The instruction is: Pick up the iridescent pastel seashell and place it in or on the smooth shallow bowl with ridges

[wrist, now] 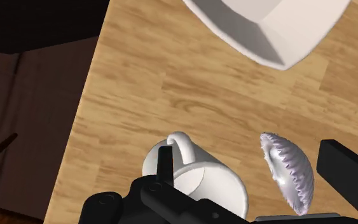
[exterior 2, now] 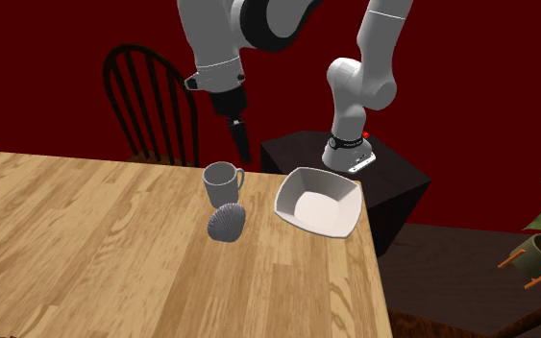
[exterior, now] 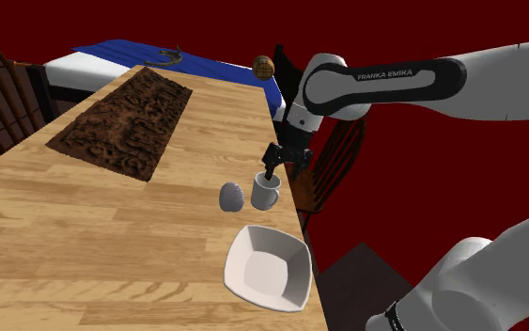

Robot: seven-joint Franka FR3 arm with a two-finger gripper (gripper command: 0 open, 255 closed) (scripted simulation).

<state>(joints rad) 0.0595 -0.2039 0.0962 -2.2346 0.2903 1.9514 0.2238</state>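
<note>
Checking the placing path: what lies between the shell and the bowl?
Nothing: bare wooden table separates the shell from the bowl, as the shoulder and second exterior views both show. The mug stands aside.

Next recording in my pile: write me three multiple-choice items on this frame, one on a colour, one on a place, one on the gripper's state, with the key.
1. What colour is the shallow square bowl?
A. White
B. Blue
C. Green

2. Where is the ribbed grey seashell?
A. Inside that bowl
B. On the wooden table, beside the white mug
C. Inside that mug

3. How is the black two-finger gripper?
A. Shut on the mug's handle
B. Shut on the seashell
C. Open, holding nothing

Key: 1 A, the bowl is plain white inside and out. 2 B, the shell rests on the wood next to the mug, apart from the bowl. 3 C, the wrist view shows it spread wide and touching neither mug nor shell.
</note>
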